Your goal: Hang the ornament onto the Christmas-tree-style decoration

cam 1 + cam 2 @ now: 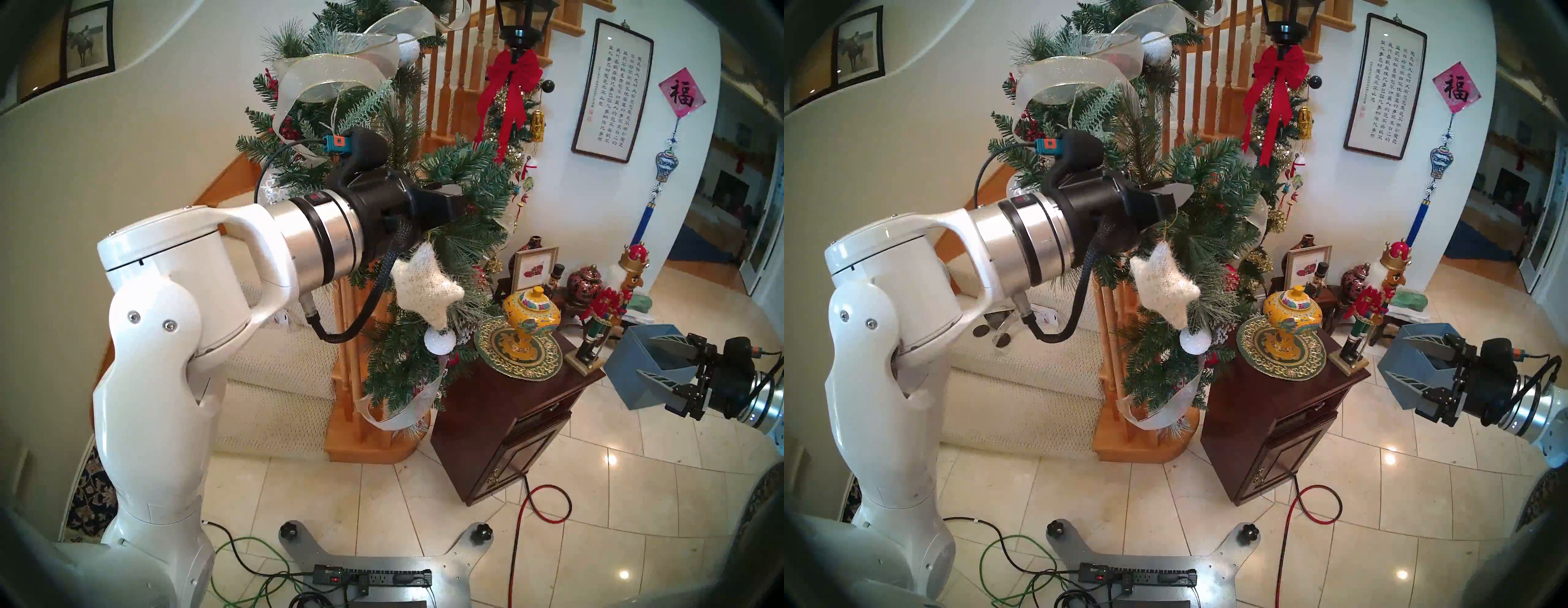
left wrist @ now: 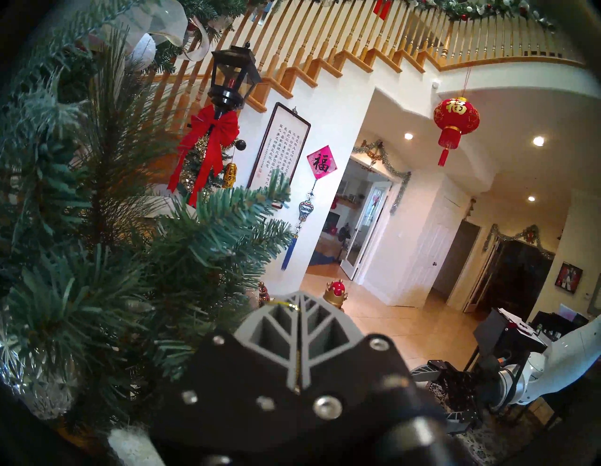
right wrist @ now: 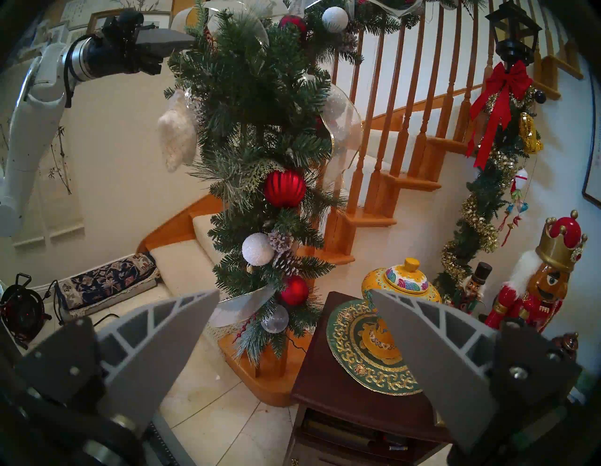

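Left wrist view: left tool (image 2: 298,301) fully closed, pinching the gold string (image 2: 297,354) of the white star ornament (image 1: 1163,286), which dangles against the green garland (image 1: 1208,199). Right tool (image 3: 292,328) gapes wide, empty, well apart beside the table (image 1: 526,407).

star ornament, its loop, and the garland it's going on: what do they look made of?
Star ornament: soft knitted or fuzzy white fabric, puffy as if stuffed, with small sparkly flecks.
Loop: thin gold metallic-looking thread, pinched between the shut left gripper fingers.
Garland: artificial pine, probably plastic needles, flat and matte, some frosted white; its ribbon is sheer and glittery.
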`<state>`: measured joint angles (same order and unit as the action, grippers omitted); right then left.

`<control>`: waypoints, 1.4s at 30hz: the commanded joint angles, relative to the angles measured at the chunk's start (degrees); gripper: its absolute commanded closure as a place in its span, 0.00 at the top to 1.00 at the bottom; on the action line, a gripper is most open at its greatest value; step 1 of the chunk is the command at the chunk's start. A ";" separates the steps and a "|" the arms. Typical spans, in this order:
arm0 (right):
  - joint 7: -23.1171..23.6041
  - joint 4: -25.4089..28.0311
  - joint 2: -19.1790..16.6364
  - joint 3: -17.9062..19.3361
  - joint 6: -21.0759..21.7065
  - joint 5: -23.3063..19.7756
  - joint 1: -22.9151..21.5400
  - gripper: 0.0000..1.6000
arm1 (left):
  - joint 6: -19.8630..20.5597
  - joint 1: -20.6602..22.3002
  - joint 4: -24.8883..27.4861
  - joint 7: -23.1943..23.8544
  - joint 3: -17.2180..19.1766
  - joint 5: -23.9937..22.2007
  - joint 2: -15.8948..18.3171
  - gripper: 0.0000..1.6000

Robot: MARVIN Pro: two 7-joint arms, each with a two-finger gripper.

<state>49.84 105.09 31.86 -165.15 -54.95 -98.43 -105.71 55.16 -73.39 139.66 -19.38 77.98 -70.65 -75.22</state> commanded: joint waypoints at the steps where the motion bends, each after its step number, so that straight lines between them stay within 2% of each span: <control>1: 3.60 -0.03 0.05 0.15 -0.05 0.02 -0.21 1.00 | -0.16 0.68 0.34 -0.06 0.31 -1.05 0.29 0.00; 42: 3.62 -0.04 0.06 0.15 -0.05 0.16 -0.21 1.00 | -0.16 0.99 0.34 -0.16 1.95 -6.60 3.65 0.00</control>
<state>49.84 105.10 31.89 -165.15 -54.95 -98.26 -105.71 55.15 -73.32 139.67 -19.42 79.61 -76.47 -71.82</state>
